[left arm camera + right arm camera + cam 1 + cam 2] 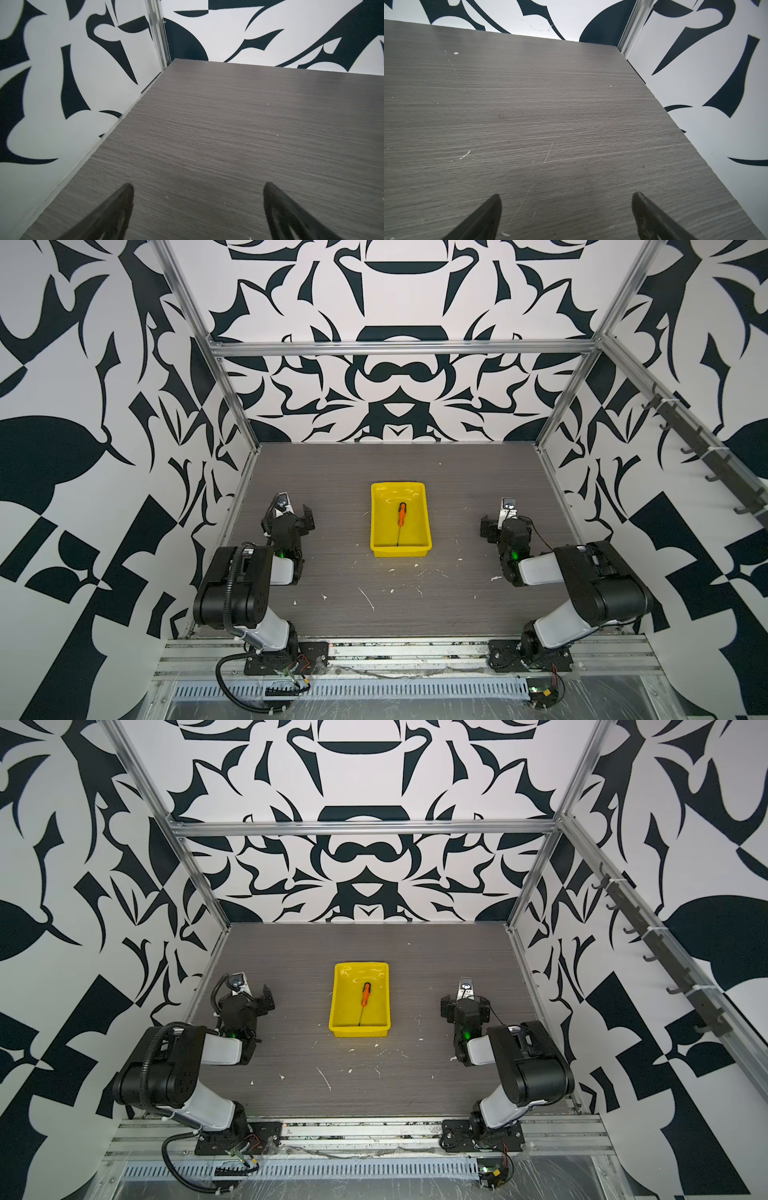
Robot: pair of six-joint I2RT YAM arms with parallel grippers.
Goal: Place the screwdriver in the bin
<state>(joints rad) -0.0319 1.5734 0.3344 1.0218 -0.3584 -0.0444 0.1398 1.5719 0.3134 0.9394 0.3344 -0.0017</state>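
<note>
I am looking at the screwdriver lying inside the yellow bin, flat on its floor. The orange handle is pointing to the far side and the thin shaft is running toward the near wall, where its tip is touching or almost touching; I cannot tell which. The bin is sitting around the middle of the table, between the left arm and the right arm, and I am guessing that spot was chosen so either one can reach it. From how things are lying, the task is looking done to me. Both arms are sitting folded low, one at the left edge and one at the right, well apart from the bin, which is leaving it unobstructed in both top views. The left gripper is showing its jaws wide apart in the left wrist view, with only bare table between them, holding nothing. The right gripper is likewise standing fully spread over bare, scratched table, touching nothing that I can see. White scraps are lying on the near part of the table, apart from the bin.
</note>
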